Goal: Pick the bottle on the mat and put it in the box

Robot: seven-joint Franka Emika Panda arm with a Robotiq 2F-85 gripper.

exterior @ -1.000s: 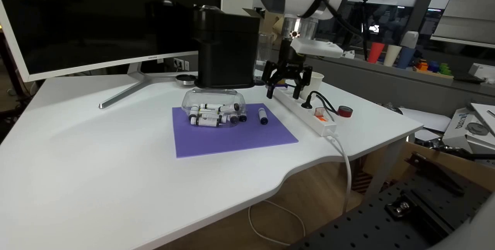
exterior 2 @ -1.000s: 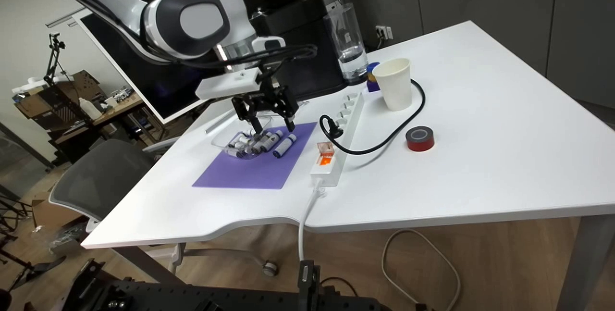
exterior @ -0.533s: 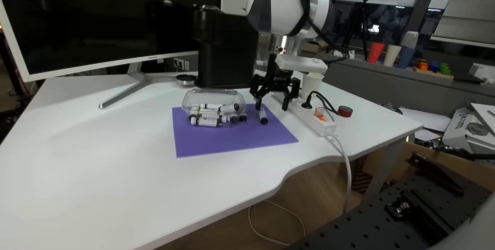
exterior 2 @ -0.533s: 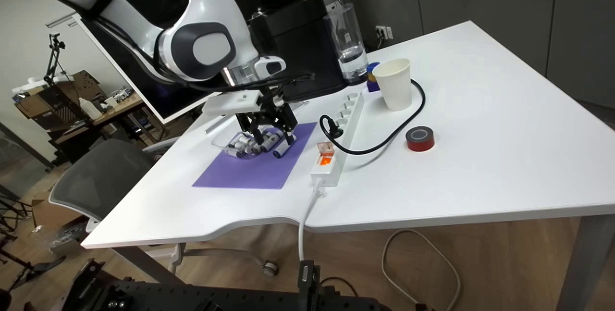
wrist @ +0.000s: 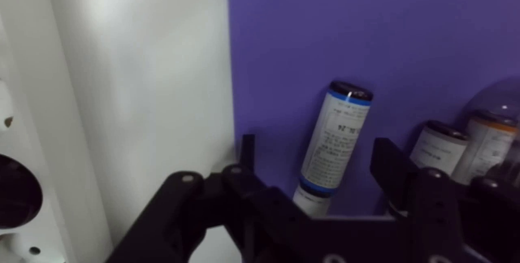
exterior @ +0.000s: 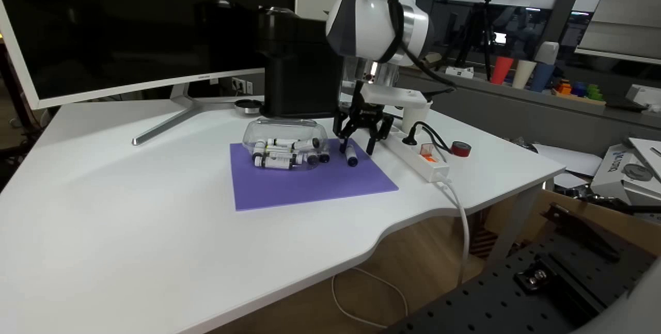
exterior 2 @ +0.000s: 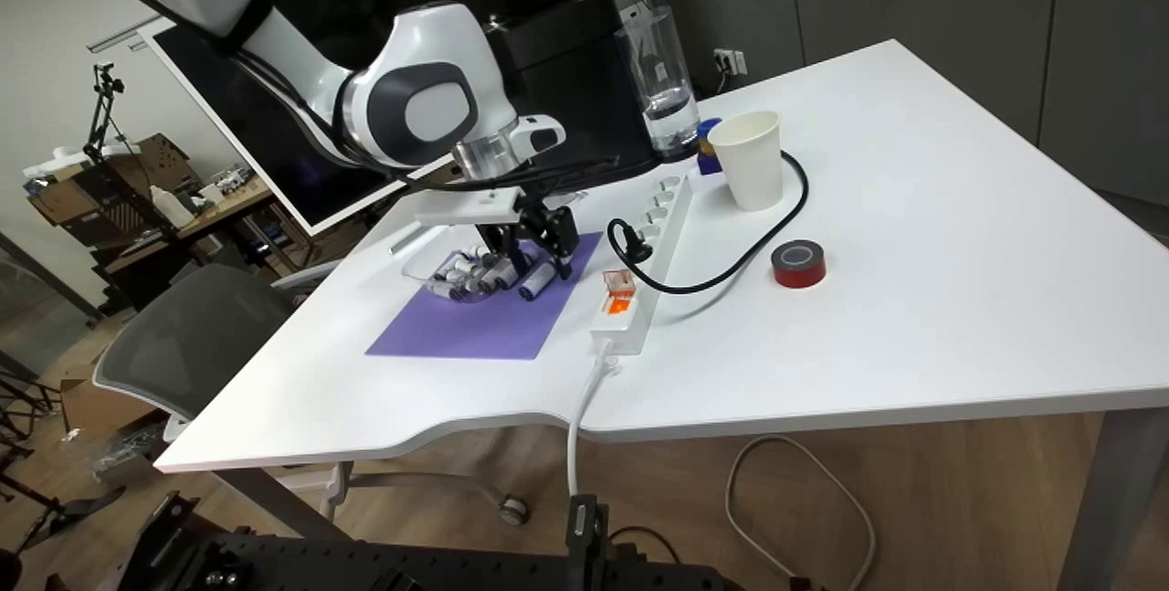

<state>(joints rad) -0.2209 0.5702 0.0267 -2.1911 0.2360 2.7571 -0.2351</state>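
Note:
A small bottle (exterior: 351, 156) with a white label, blue bands and a dark end lies on its side on the purple mat (exterior: 315, 189). In the wrist view the bottle (wrist: 335, 141) lies slantwise between my open fingers, with its white cap towards the palm. My gripper (exterior: 356, 148) is low over the mat, with one finger on each side of the bottle. In the wrist view the gripper (wrist: 315, 139) has gaps on both sides of the bottle. Whether the fingertips touch the mat, I cannot tell. A clear plastic box (exterior: 284, 130) holding several similar bottles stands beside it on the mat.
A white power strip (exterior 2: 662, 239) with a black plug and cable lies beside the mat. A paper cup (exterior 2: 749, 162) and a red tape roll (exterior 2: 798, 264) are beyond it. A tall black boxy machine (exterior: 304, 65) and a large monitor (exterior: 129, 24) stand behind.
My open gripper has come down to the mat and shifted across, so that its fingers are now around the lone bottle. The bottle and the clear box have not moved.

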